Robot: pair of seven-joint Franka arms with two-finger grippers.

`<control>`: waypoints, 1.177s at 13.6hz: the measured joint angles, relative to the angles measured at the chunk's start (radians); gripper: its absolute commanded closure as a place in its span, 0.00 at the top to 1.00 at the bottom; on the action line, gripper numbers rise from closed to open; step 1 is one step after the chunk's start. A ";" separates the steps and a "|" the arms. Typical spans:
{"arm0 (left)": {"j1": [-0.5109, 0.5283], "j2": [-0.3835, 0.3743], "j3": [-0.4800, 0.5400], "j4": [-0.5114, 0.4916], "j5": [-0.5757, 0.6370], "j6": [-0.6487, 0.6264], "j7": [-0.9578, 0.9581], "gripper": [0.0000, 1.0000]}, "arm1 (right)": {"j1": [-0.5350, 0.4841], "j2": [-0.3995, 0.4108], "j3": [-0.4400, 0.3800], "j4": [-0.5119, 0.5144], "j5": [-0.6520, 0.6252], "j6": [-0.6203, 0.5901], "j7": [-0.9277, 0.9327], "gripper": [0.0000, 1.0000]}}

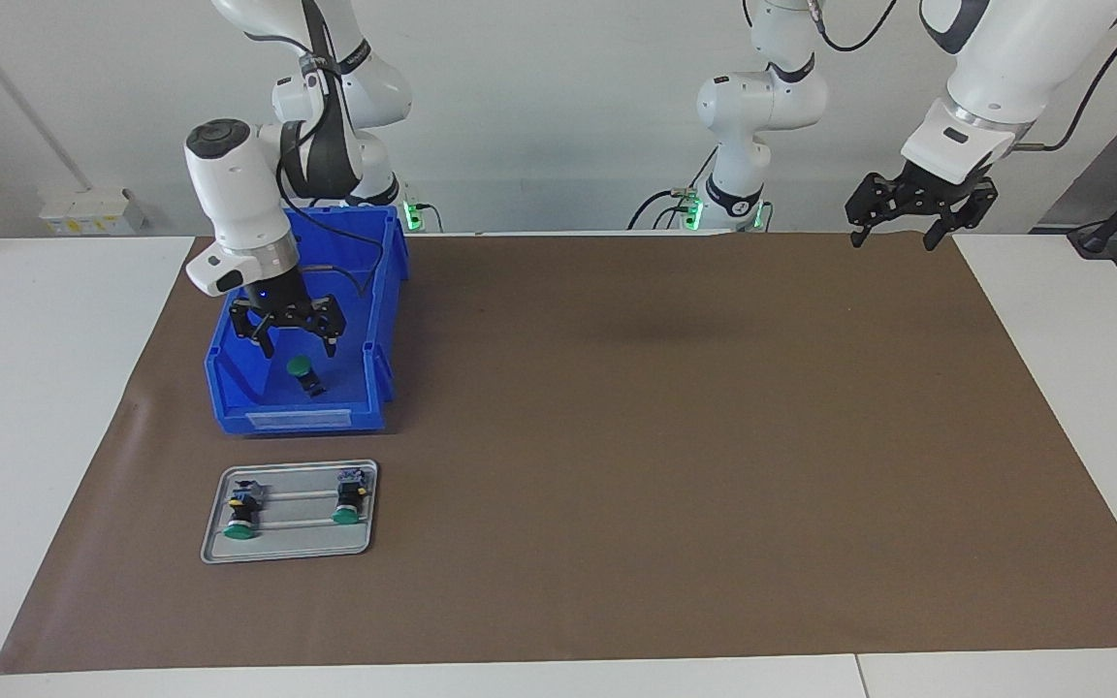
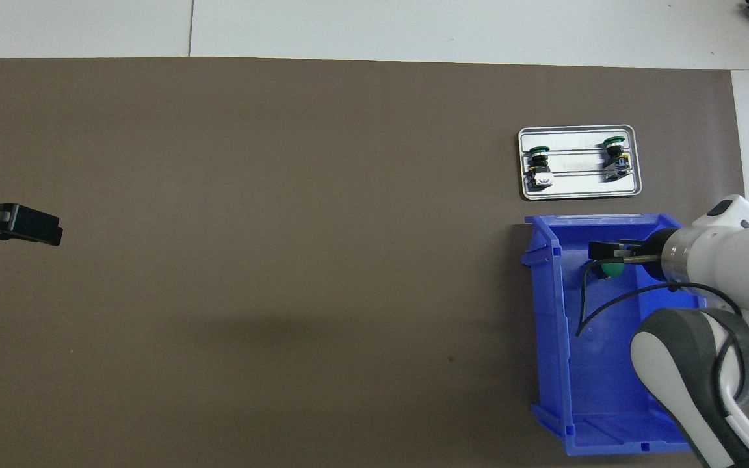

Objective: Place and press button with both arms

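A green-capped button (image 1: 303, 369) (image 2: 611, 269) lies on the floor of the blue bin (image 1: 297, 419) (image 2: 550, 325). My right gripper (image 1: 299, 346) (image 2: 608, 257) hangs inside the bin just above that button, open, with nothing between its fingers. Two more buttons (image 1: 241, 515) (image 1: 348, 501) lie side by side on a small metal tray (image 1: 289, 549) (image 2: 579, 190), farther from the robots than the bin. My left gripper (image 1: 894, 237) (image 2: 20, 225) waits, raised over the left arm's end of the brown mat, open and holding nothing.
The brown mat (image 1: 665, 436) covers most of the table, with white tabletop (image 1: 35, 388) at both ends. The bin walls stand close around my right gripper.
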State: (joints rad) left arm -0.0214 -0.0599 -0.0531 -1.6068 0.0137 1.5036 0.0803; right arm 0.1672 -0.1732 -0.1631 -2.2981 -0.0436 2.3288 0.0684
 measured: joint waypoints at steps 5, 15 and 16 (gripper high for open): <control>0.000 0.000 0.000 0.000 0.000 0.000 0.000 1.00 | 0.000 -0.002 0.002 0.268 0.000 -0.333 0.044 1.00; 0.000 0.000 0.000 0.000 0.000 0.000 0.000 1.00 | -0.106 0.173 -0.011 0.795 0.000 -0.820 -0.041 1.00; 0.000 0.000 0.000 0.000 0.000 0.000 0.000 1.00 | -0.115 0.178 -0.013 0.791 0.001 -0.822 -0.059 1.00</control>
State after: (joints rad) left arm -0.0214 -0.0599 -0.0531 -1.6068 0.0137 1.5036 0.0803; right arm 0.0521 0.0044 -0.1756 -1.5074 -0.0430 1.5064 0.0098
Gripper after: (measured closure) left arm 0.000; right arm 0.000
